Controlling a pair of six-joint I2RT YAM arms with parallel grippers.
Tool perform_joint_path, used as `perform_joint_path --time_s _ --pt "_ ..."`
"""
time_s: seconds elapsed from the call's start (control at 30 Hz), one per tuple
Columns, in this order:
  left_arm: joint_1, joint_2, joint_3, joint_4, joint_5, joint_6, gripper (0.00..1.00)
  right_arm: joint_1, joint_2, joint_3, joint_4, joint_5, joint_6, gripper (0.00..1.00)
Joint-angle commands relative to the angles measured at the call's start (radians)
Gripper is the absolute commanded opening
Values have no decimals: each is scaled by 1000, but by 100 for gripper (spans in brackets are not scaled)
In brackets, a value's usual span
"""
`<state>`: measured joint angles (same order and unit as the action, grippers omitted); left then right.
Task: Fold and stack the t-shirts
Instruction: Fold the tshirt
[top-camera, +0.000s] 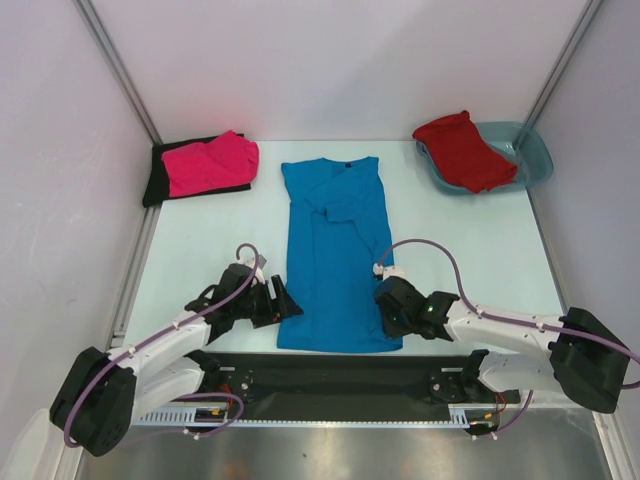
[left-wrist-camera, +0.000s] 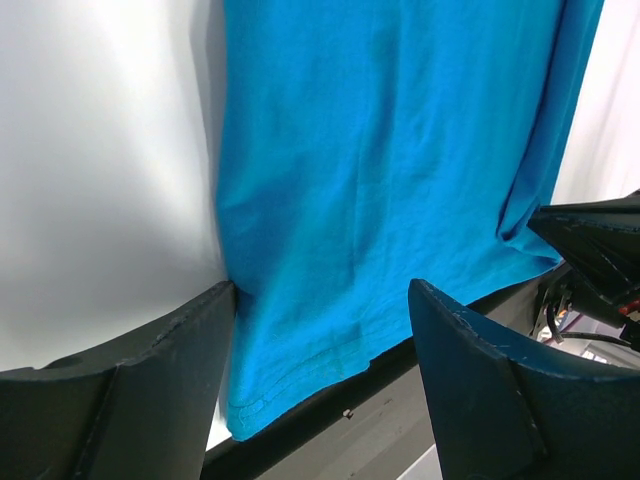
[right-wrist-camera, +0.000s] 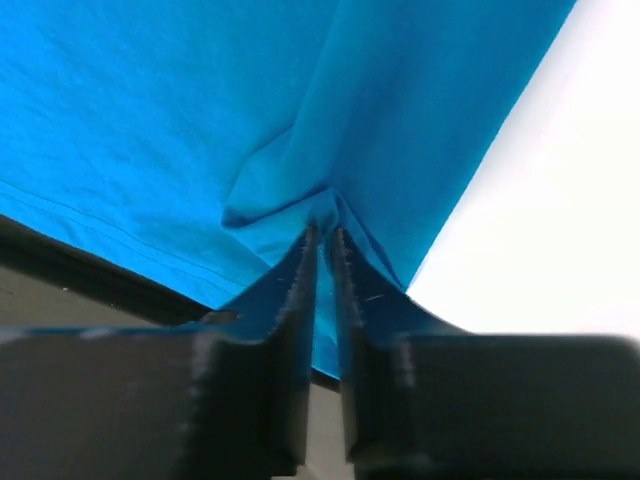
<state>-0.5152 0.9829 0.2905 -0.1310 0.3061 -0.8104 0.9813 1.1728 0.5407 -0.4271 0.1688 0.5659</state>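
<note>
One soft, bright blue t-shirt (top-camera: 335, 260) lies flat as a narrow oblong on the smooth pale table (top-camera: 200, 240), hem toward the arms. The left tool (left-wrist-camera: 321, 287) is spread across its lower left hem corner. The right tool (right-wrist-camera: 322, 238) pinches a puckered ridge of cloth near the right hem corner.

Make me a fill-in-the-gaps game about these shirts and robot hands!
1. The right gripper is shut on the bright blue cloth t-shirt, while the left gripper is ____.
2. The red cloth t-shirt lies in the translucent teal plastic tub at the far ____ corner.
3. The hot pink cloth t-shirt lies on ____ of the black cloth t-shirt.
Missing words: open, right, top.
</note>
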Motion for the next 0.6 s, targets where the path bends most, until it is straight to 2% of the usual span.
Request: perform_joint_path --time_s 0.0,0.07,0.1,0.33,0.57 --pt "-2 19 10 -12 -1 31 77 5 -25 -1 10 -6 15 10" --pt "-2 19 9 -10 -1 33 77 10 -67 2 -4 -5 26 1" --pt "0 20 7 -9 -1 34 77 23 -84 2 -22 6 40 0" --pt "-2 37 10 5 2 42 77 98 -214 48 -137 23 112 0" --pt "0 53 1 18 10 50 76 177 -231 41 -160 -80 169 0"
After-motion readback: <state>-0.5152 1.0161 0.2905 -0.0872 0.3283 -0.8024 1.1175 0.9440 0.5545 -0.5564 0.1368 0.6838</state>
